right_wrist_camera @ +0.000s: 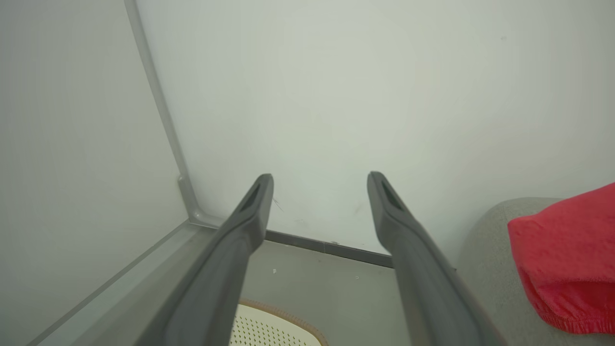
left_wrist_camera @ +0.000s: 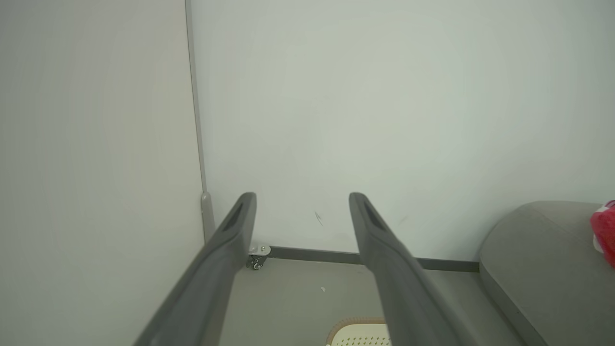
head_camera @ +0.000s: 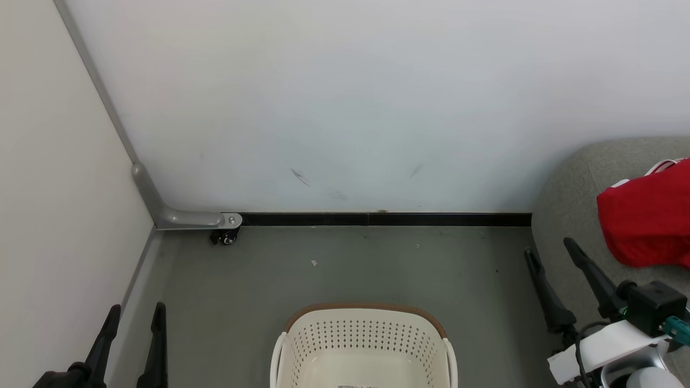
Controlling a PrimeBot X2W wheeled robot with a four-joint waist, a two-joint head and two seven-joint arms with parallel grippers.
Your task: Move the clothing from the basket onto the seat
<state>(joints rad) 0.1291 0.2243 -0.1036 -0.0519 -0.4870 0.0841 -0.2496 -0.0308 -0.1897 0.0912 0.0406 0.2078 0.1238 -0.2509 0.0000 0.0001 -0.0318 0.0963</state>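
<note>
The red clothing (head_camera: 649, 215) with white edging lies on the grey seat (head_camera: 571, 183) at the right; it also shows as the clothing (right_wrist_camera: 567, 269) on the seat (right_wrist_camera: 485, 269), and as the clothing (left_wrist_camera: 604, 230) on the seat (left_wrist_camera: 538, 259). On the floor at bottom centre stands the cream basket (head_camera: 364, 345) with its brown rim; no clothing shows in the part I can see. My left gripper (head_camera: 136, 311) is open at the lower left, empty. My right gripper (head_camera: 551, 247) is open beside the seat's near corner, empty. Both wrist views show the jaws wide apart.
White walls meet in a corner at the left with a grey post foot and a small caster (head_camera: 226, 236). A dark baseboard (head_camera: 377, 219) runs along the far wall. Grey floor (head_camera: 350, 264) lies between the basket and the wall.
</note>
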